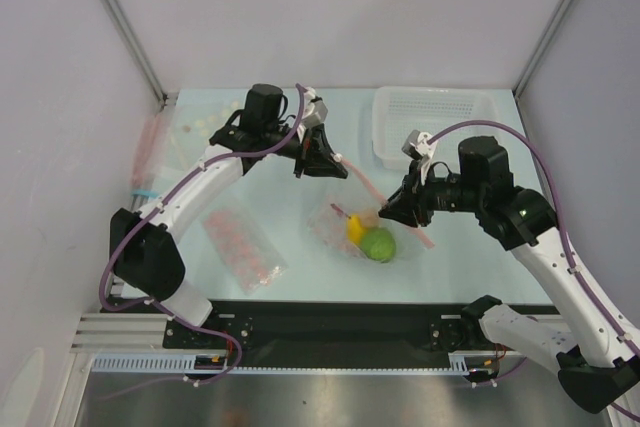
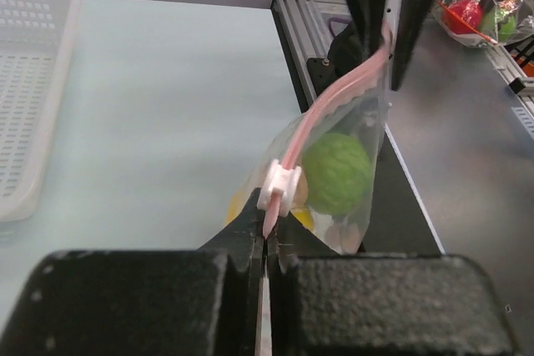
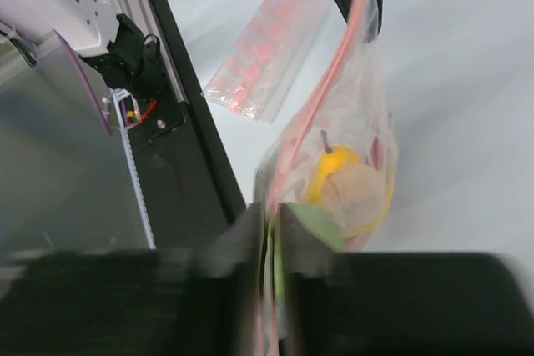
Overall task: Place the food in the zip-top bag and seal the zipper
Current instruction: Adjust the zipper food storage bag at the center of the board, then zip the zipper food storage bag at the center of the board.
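Observation:
The clear zip-top bag [image 1: 362, 230] hangs stretched between my two grippers above the table. Its pink-red zipper [image 2: 334, 97] runs taut from one to the other, with a white slider [image 2: 280, 185] just in front of my left jaws. My left gripper [image 2: 269, 235] is shut on the strip's end. My right gripper [image 3: 271, 227], blurred, is on the strip short of its other end with its jaws almost together. Inside the bag lie food items: a green round fruit [image 2: 336, 172], a yellow pear-like fruit [image 3: 334, 164] and a beige bulb [image 3: 359, 191]. The chili is not clear to me.
A white perforated basket [image 1: 430, 117] stands at the back right. A flat packet of pink-red pieces [image 1: 243, 247] lies front left, and a packet of pale pieces [image 1: 200, 127] at the back left. The black mounting rail [image 1: 350, 322] borders the near edge.

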You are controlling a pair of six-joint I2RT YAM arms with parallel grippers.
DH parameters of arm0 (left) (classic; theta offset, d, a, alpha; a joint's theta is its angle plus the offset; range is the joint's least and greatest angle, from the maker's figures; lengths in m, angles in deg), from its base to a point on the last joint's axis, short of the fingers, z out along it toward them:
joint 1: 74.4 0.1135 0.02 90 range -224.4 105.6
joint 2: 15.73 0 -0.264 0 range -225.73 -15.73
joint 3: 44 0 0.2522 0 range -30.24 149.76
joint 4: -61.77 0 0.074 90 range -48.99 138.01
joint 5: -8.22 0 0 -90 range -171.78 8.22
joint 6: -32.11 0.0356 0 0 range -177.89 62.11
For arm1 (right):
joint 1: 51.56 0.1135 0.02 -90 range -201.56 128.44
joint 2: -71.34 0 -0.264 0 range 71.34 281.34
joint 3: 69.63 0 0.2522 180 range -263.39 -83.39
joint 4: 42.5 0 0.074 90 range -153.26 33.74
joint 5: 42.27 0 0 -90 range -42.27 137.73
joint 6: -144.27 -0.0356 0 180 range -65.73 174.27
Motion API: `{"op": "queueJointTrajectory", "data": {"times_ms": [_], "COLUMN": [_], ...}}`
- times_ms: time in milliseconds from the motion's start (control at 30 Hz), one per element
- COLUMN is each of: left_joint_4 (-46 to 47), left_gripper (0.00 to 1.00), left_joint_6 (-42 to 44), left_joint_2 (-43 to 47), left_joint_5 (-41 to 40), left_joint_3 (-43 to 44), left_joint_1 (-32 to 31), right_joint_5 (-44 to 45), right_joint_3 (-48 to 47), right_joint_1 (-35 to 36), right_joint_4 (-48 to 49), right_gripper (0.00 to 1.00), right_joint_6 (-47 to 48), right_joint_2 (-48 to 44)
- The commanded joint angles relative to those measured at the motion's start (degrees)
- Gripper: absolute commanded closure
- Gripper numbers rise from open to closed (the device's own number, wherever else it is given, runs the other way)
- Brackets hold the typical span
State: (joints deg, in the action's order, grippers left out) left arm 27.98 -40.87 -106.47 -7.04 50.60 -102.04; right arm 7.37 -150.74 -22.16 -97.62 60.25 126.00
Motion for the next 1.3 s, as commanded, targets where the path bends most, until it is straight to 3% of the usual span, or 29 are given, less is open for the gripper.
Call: {"op": "queueJointTrajectory", "data": {"times_ms": [0, 133, 233, 467, 767, 1100, 1267], "left_joint_4": [-0.2, -1.7, -2.1, -4.7, -13.1, -16.6, -18.2], "left_gripper": [1.0, 1.0, 1.0, 1.0, 1.0, 1.0, 1.0], "left_joint_6": [2.2, 2.8, 2.9, 4.1, 9.0, 11.2, 12.7], "left_joint_2": [1.6, 2.1, 2.2, 1.8, -1.0, -1.5, -2.0], "left_joint_5": [0.7, -0.8, -2.0, -4.9, -9.9, -12.1, -13.0], "left_joint_3": [2.5, 2.4, 2.4, 3.5, 7.9, 9.3, 10.5], "left_joint_1": [-0.4, -1.1, -1.9, -4.4, -8.0, -9.0, -9.0], "right_joint_5": [1.3, 3.3, 5.7, 8.5, 9.2, 12.0, 6.1], "right_joint_3": [-0.1, -0.5, -1.4, -3.7, -7.4, -7.4, -7.1], "right_joint_1": [-0.1, -0.1, -0.1, 0.2, 1.5, 1.3, -1.6], "right_joint_4": [4.6, 7.7, 10.1, 16.6, 19.1, 19.0, 17.2], "right_gripper": [0.69, 0.49, 0.41, 0.52, 0.52, 0.55, 0.56], "right_joint_6": [-0.4, -1.3, -2.7, -5.7, -5.0, -2.2, -0.8], "right_joint_2": [-0.3, -0.3, 0.7, 5.8, 11.5, 9.3, 7.6]}}
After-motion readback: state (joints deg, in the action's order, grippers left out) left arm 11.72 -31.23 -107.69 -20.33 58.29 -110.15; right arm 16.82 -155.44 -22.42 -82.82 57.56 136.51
